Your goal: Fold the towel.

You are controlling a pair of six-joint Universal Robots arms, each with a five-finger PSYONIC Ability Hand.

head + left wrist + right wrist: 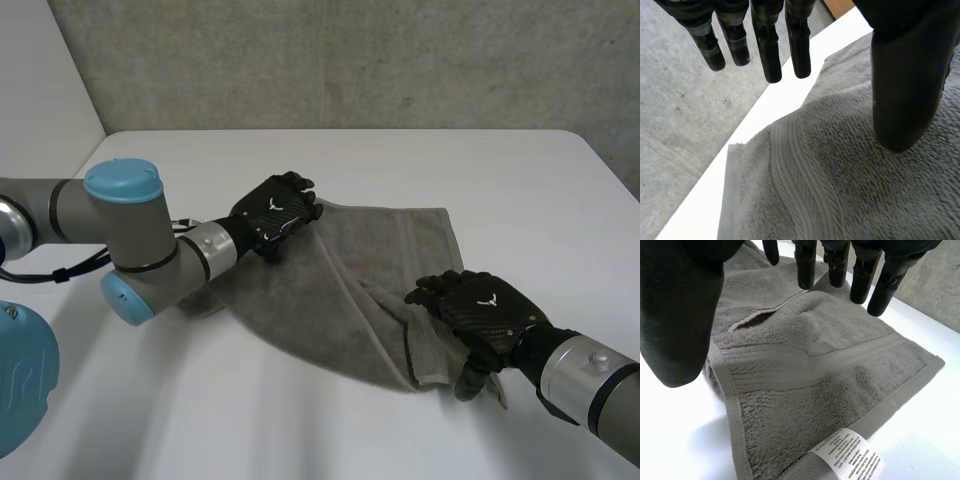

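Two hands: both are sitting at one towel, neither is grasping it.
Left hand (275, 212): is hovering at the towel's far left corner; in the left wrist view its fingers (771, 45) are hanging straight past the cloth edge, thumb over the cloth, nothing pinched, so released.
Towel (330, 290): grey, is lying slantwise on the white counter (400, 160) between the hands; one layer is lapping over another, with a ridge running from the left hand toward the near right side.
Overlap: in the right wrist view the upper layer is gaping a little, edges are not lining up.
Care label (850, 455): is sticking out at the near corner under the right palm.
Right hand (485, 310): is hanging over the towel's near right corner, fingers (805, 267) straight and spread, thumb apart, released, holding nothing.
Progress: looking like an early, loose fold at best; the cloth is sitting rumpled and skewed.
Left to do: probably taking corners, squaring edges, making a clean fold.
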